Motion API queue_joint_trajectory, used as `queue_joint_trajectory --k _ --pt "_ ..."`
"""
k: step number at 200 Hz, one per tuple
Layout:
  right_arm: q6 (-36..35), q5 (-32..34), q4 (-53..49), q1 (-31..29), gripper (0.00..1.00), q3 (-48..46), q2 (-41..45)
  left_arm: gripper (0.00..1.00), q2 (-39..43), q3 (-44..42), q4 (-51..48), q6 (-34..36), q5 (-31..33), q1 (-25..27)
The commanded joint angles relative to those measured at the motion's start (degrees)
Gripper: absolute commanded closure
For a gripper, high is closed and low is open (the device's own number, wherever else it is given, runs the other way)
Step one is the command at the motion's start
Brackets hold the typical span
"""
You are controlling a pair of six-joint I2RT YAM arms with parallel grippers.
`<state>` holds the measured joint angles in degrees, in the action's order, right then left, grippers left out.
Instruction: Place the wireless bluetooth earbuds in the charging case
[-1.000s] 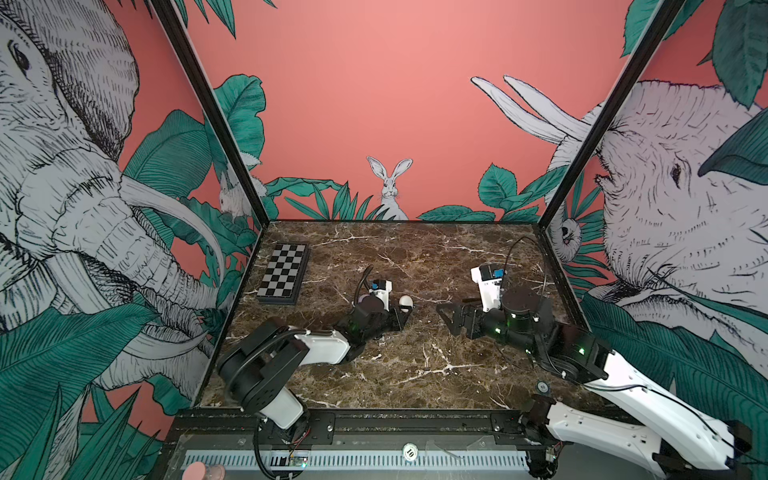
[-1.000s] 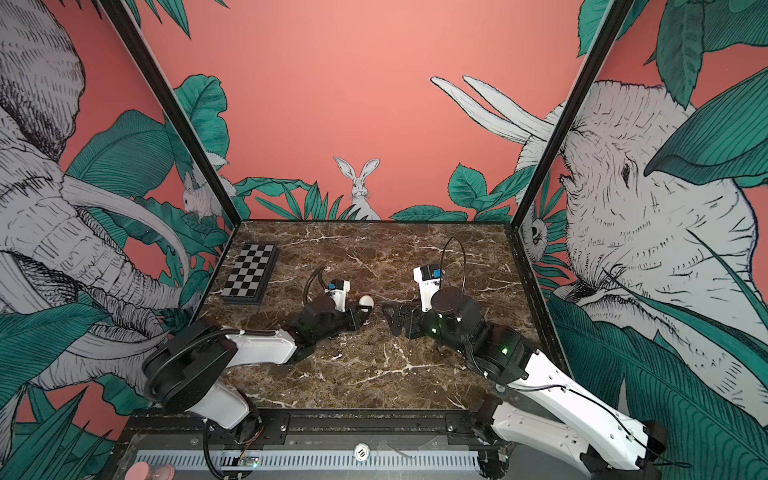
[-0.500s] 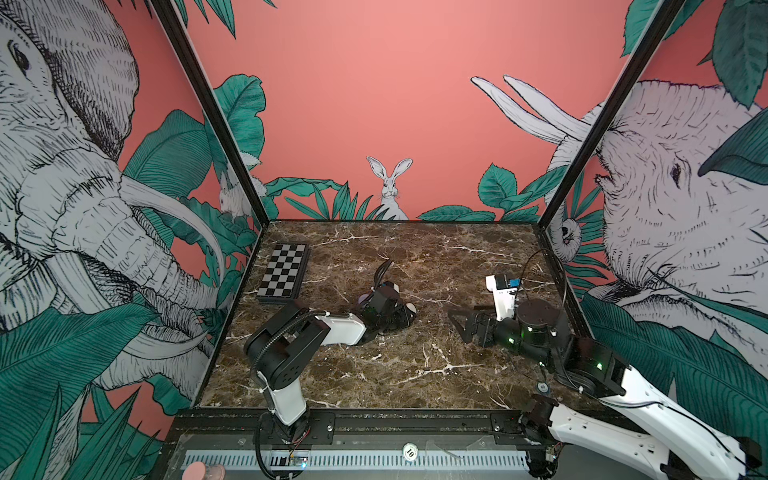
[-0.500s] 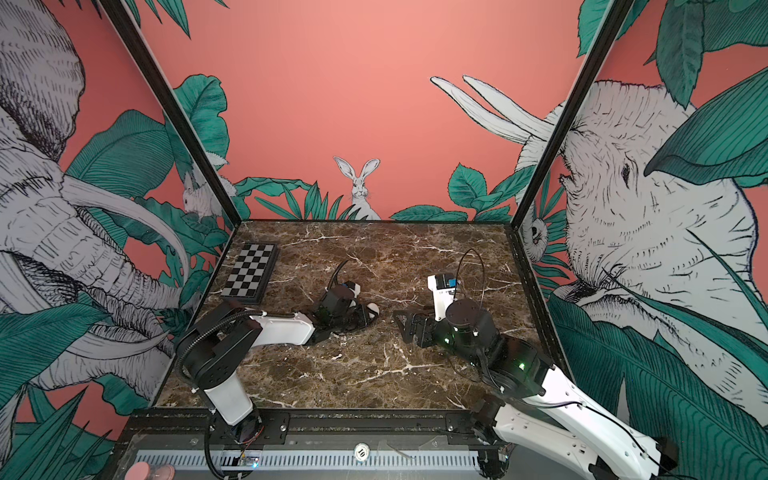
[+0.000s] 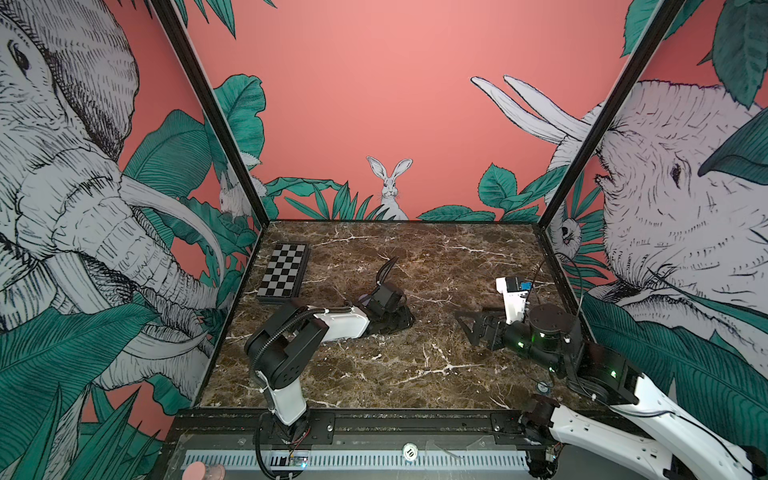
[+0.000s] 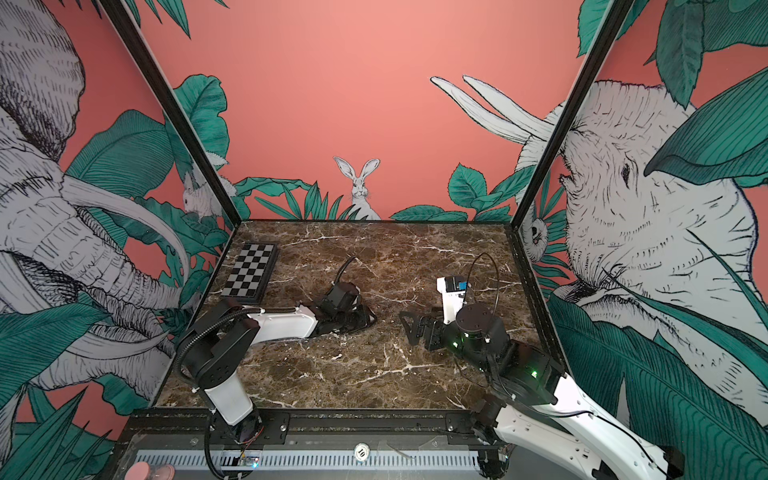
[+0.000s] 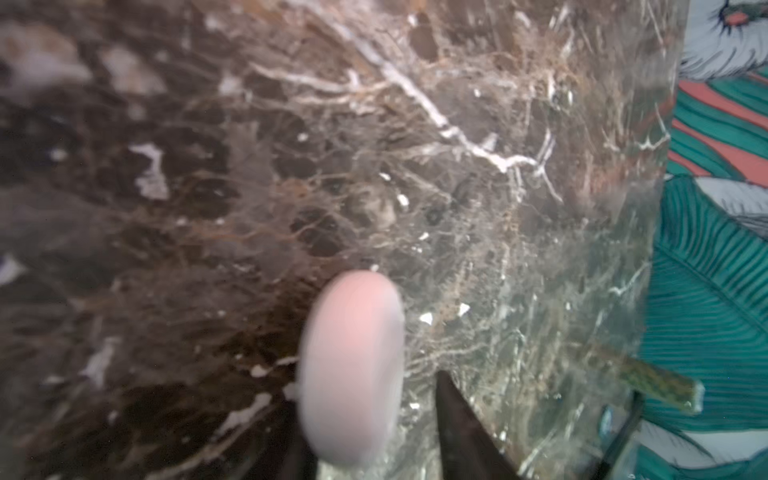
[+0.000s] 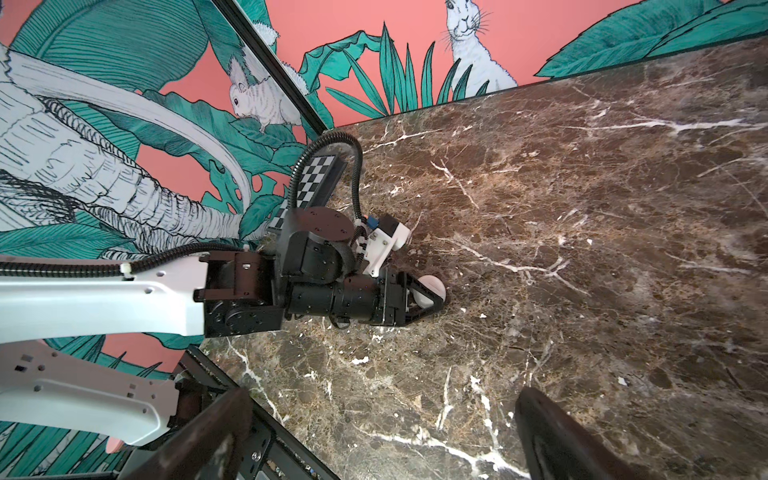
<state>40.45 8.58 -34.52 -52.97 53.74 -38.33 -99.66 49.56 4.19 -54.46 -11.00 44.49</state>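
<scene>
Though narrowly parted, your left tool [image 8: 442, 298] brackets the charging case [image 8: 432, 285] on the table [image 8: 582, 249]. Your right tool [image 5: 464, 328] stands wide.

- What's your left wrist cam got?
- Blurry. 1 pale pink rounded charging case [image 7: 351, 370], marble table [image 7: 457, 166] behind it, sitting inside your left gripper [image 7: 365, 399].
- Clamped?
- No. 1 dark finger [image 7: 461, 432] stands clear of it, marble showing between. The other is mostly hidden behind the case. Leaf mural wall [image 7: 715, 291] past the table edge.
</scene>
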Motion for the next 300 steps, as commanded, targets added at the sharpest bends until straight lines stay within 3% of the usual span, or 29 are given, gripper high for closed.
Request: queue_joint_trajectory --k 1,23,39,61,81,102,114,126,137,156,171,181,190,211,226,238,249,263,300 --pt "-0.85 3.01 -1.04 0.30 0.02 1.37 0.45 0.41 3.00 1.36 -8.65 2.32 1.97 -0.28" --pt "-1.39 4.61 -1.41 0.25 0.02 1.00 0.85 0.22 6.59 5.36 -15.94 6.29 4.31 -0.24" --pt "-2.98 7.74 -2.45 0.38 0.02 1.03 1.14 0.14 9.72 8.48 -19.98 9.54 5.25 -0.36" --pt "-6.15 21.94 -3.35 0.62 0.02 -0.62 1.67 0.04 13.96 15.30 -29.81 18.55 11.07 -0.87" --pt "-18.59 38.15 3.17 3.55 0.02 -5.51 -0.22 0.01 17.94 19.46 -34.46 28.33 20.95 -1.58" --pt "-34.59 44.58 22.87 13.65 0.02 -15.50 -2.95 0.01 23.28 16.09 -30.82 35.99 32.54 -1.89" --pt "-36.69 40.37 32.57 24.34 0.02 -21.04 -5.75 0.01 27.54 9.79 -23.66 41.25 35.88 -2.78" --pt "-34.30 30.06 36.86 35.29 0.02 -23.65 -10.90 0.01 31.01 4.32 -19.08 42.35 37.74 -6.24" --pt "-32.76 25.07 37.66 40.09 0.02 -22.92 -15.65 0.01 33.68 -1.12 -14.05 44.62 36.31 -9.64" --pt "-36.96 28.28 54.05 40.92 0.02 -25.59 -26.74 0.01 35.96 -10.26 -2.72 51.00 37.62 -15.86" --pt "-42.80 24.60 63.31 41.25 0.02 -26.24 -33.04 0.01 36.26 -14.38 2.72 51.22 36.86 -22.91" --pt "-43.05 23.54 71.63 41.37 0.02 -28.07 -37.32 0.01 34.90 -16.58 7.07 51.14 37.37 -27.37" --pt "-43.69 22.53 72.64 41.53 0.02 -27.93 -40.59 0.01 33.67 -17.87 9.80 50.69 35.84 -31.20" --pt "-43.88 20.88 85.95 42.59 0.02 -30.73 -48.51 0.01 29.02 -22.01 21.96 56.05 32.15 -36.64" --pt "-38.34 13.61 77.48 47.14 0.02 -28.84 -46.92 0.01 23.27 -24.84 31.75 57.48 30.00 -38.90" --pt "-36.53 6.45 83.43 51.24 0.02 -31.63 -48.20 0.01 18.56 -26.46 39.62 58.38 27.93 -39.40" --pt "-37.97 7.57 89.23 50.74 0.02 -32.72 -50.23 0.01 14.90 -26.55 43.02 59.21 26.02 -39.45" --pt "-37.50 7.57 84.40 50.69 0.02 -31.90 -48.66 0.01 11.24 -26.62 46.25 59.59 23.64 -39.83" --pt "-38.20 7.90 85.74 50.25 0.02 -32.05 -49.23 0.01 10.10 -26.52 47.77 59.75 22.96 -40.12"
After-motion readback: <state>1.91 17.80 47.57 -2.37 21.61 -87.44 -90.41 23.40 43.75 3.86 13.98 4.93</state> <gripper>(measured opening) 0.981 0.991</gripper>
